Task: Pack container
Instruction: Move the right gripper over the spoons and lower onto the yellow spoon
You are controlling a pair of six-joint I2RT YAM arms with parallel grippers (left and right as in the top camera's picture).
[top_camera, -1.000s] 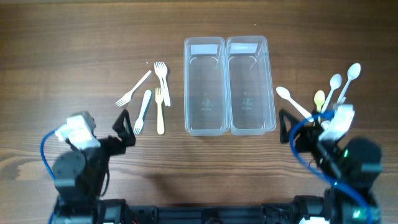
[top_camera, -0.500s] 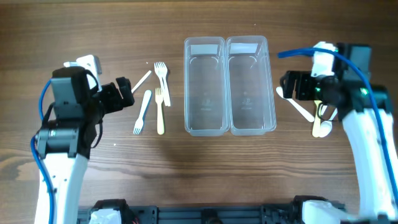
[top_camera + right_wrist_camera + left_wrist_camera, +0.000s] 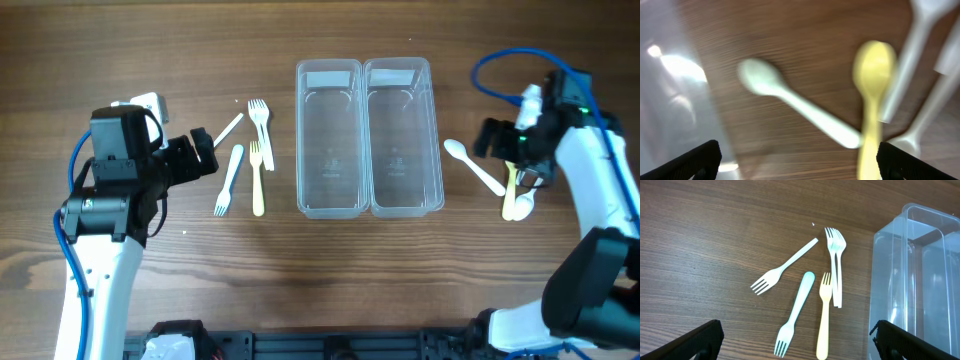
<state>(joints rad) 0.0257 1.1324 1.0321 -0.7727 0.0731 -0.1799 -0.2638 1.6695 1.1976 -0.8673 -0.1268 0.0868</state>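
Two clear empty containers stand side by side, the left one [image 3: 328,138] and the right one [image 3: 404,136]. Several forks lie left of them: a white pair [image 3: 262,125], a pale blue fork [image 3: 230,180] and a yellow fork [image 3: 257,178]. My left gripper [image 3: 205,152] is open and empty just left of the forks. In the left wrist view it [image 3: 800,342] hovers over the blue fork [image 3: 796,312] and the yellow fork [image 3: 824,315]. My right gripper [image 3: 503,158] is open and empty above a white spoon [image 3: 473,165] and a yellow spoon [image 3: 510,185]. In the blurred right wrist view it [image 3: 800,160] is over them.
A diagonal white fork [image 3: 785,266] lies farthest left, partly under my left gripper in the overhead view. Three more white spoons [image 3: 920,60] lie right of the yellow spoon [image 3: 872,85], mostly hidden under my right arm from overhead. The left container's wall [image 3: 920,280] is close on the left gripper's right.
Both arms moved lower from the front edge and reached out over the utensils. In the last half second the right gripper shifted right over the spoons; the left barely moved.
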